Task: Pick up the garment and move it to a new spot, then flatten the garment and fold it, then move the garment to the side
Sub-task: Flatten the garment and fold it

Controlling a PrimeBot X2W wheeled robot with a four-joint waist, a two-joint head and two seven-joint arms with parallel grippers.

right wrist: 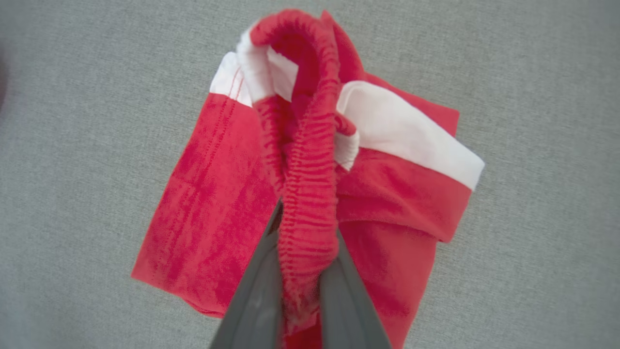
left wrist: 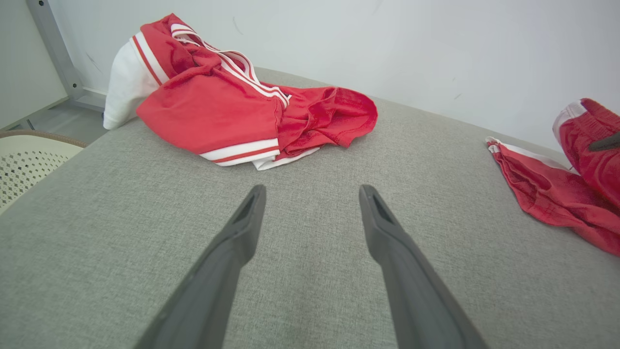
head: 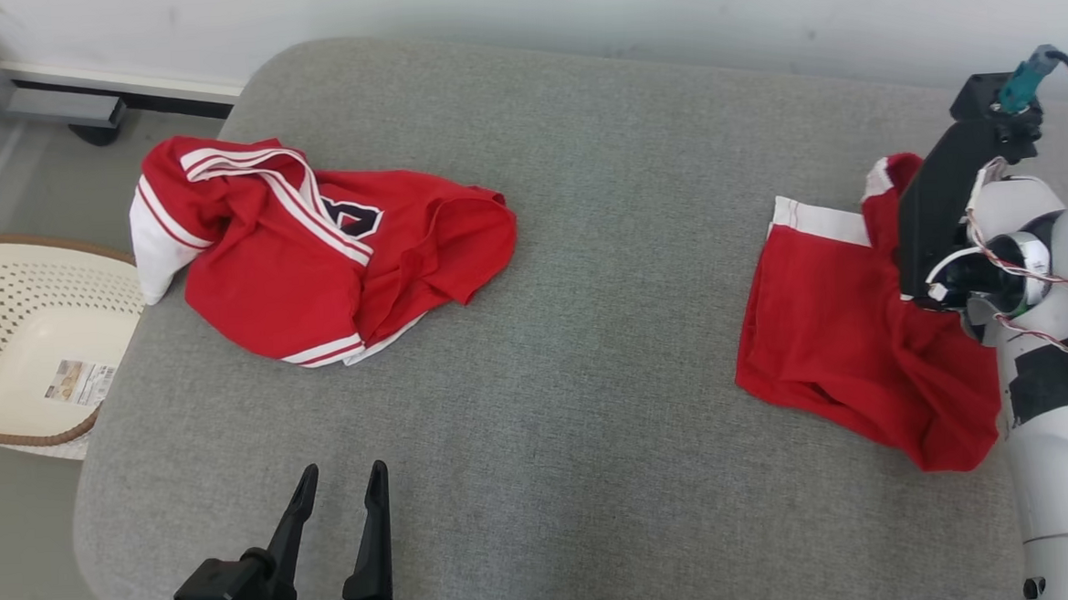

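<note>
We see the red shorts at the right of the head view, on the grey cushion. Our right gripper has its jaws pinched tight on the stretchy waistband, and that part is bunched up off the cushion. The rest of the shorts lies rumpled and folded over, and our arm hides some of it. Our left gripper sits at the lower left, jaws wide apart over bare cushion. A red and white jersey lies in a heap at the upper left. A pale basket stands at the left edge, beside the cushion.
</note>
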